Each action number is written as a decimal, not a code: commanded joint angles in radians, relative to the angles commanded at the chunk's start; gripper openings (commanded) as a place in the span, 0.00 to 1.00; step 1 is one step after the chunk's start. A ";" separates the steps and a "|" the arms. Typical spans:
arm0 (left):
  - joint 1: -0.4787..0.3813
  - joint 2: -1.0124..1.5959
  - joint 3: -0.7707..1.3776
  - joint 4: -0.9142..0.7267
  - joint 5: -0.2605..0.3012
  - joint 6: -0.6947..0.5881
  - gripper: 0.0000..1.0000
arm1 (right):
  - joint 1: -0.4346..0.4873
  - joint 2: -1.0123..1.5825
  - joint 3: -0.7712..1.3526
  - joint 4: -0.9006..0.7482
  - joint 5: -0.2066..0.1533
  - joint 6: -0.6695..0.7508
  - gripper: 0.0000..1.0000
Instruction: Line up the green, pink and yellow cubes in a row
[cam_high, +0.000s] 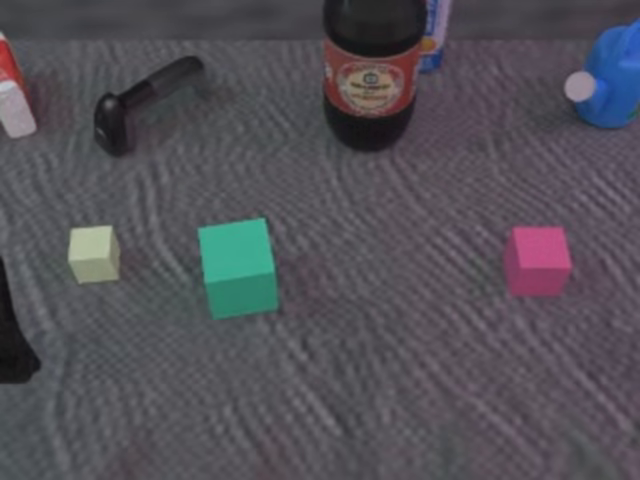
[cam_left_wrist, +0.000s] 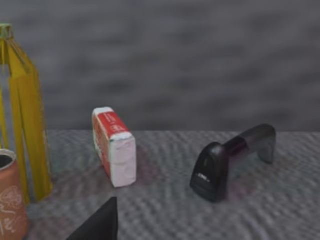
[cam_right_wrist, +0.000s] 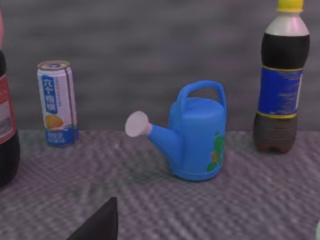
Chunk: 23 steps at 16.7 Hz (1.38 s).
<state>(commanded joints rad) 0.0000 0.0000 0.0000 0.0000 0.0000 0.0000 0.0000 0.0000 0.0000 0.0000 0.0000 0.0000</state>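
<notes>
Left arm (cam_high: 14, 345) shows only as a dark shape at the table's left edge in the top view. The left gripper (cam_left_wrist: 98, 225) is just a dark wedge at the edge of its own wrist view; cannot tell whether it is released or clenched, and nothing is seen in it. Yellow cube (cam_high: 94, 254) is the cube nearest that dark shape, a little ahead of it and apart from it. Green cube (cam_high: 238, 268) sits just past the yellow one, farther from the left arm, not touching it and turned slightly. Pink cube (cam_high: 538, 261) is well away from the left arm, over toward the table's right side, with a wide gap between it and the green. All three rest flat on the grey cloth table (cam_high: 400, 380), roughly on one line across it. Right gripper (cam_right_wrist: 98, 225) is also only a dark wedge in its wrist view, with its grip state not readable; it is out of the top view. Ahead of the left gripper are a red-and-white carton (cam_left_wrist: 114, 146), a black handheld scanner (cam_left_wrist: 227, 162), a tall yellow object (cam_left_wrist: 22, 115) and an orange can (cam_left_wrist: 10, 200). Ahead of the right gripper are a blue watering can (cam_right_wrist: 195, 135), a blue-and-white drink can (cam_right_wrist: 57, 102) and a cola bottle with yellow cap (cam_right_wrist: 282, 80). A big dark bottle with red label (cam_high: 372, 75) stands at the far side, beyond the green cube.
</notes>
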 joint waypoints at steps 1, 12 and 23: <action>0.000 0.000 0.000 0.000 0.000 0.000 1.00 | 0.000 0.000 0.000 0.000 0.000 0.000 1.00; -0.030 0.571 0.489 -0.333 0.003 -0.064 1.00 | 0.000 0.000 0.000 0.000 0.000 0.000 1.00; -0.080 1.693 1.302 -0.929 0.000 -0.168 1.00 | 0.000 0.000 0.000 0.000 0.000 0.000 1.00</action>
<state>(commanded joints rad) -0.0803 1.6927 1.3025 -0.9293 0.0000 -0.1679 0.0000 0.0000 0.0000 0.0000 0.0000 0.0000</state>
